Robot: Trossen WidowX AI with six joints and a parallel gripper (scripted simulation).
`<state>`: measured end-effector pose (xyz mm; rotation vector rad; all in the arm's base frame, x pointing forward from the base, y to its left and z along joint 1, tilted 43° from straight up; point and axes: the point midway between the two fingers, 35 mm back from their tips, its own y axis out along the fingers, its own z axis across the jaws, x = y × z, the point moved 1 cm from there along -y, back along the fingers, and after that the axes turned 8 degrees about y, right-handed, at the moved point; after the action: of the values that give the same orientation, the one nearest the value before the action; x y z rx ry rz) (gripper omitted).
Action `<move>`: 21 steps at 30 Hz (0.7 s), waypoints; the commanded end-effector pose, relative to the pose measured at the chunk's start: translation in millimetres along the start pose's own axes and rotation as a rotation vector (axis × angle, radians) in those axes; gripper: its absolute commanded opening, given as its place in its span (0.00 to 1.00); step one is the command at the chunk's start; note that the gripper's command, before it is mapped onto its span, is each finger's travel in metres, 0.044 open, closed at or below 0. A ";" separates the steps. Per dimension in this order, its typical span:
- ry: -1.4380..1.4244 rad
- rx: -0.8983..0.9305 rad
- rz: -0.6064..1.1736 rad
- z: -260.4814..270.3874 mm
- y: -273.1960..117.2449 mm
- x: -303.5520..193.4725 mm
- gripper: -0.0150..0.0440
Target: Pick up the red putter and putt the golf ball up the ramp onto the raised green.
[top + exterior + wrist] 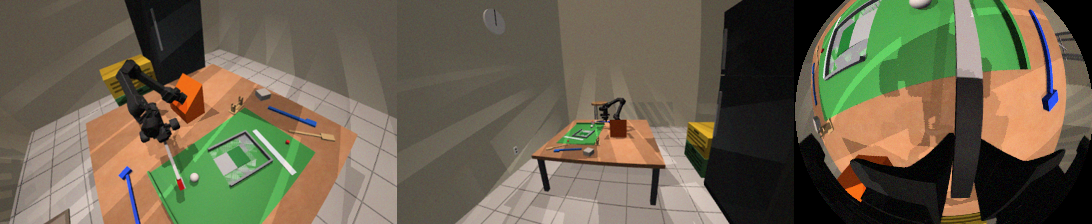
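Note:
My gripper is shut on the dark grip of the red putter, above the table's near-left part. The pale shaft slopes down over the green mat. Its red head hangs just above the mat, by its shadow, left of the white golf ball, with a small gap. The head is out of the wrist view. The pale ramp leads up to the dark green square inside grey rails, beyond the ball.
An orange block stands beside the arm. A wooden rack, grey block, blue putter, wooden club, white bar and red cube lie beyond. Another blue putter lies left of the mat.

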<state>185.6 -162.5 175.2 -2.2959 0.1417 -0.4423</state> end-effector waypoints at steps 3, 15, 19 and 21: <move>-0.004 0.005 -0.004 1.1 8.8 0.9 0.25; 0.000 -0.001 0.001 -0.2 20.4 -0.5 0.25; 0.000 -0.001 0.001 -0.2 20.4 -0.5 0.25; 0.000 -0.001 0.001 -0.2 20.4 -0.5 0.25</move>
<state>185.4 -176.8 159.9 -2.2966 0.1450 -0.4375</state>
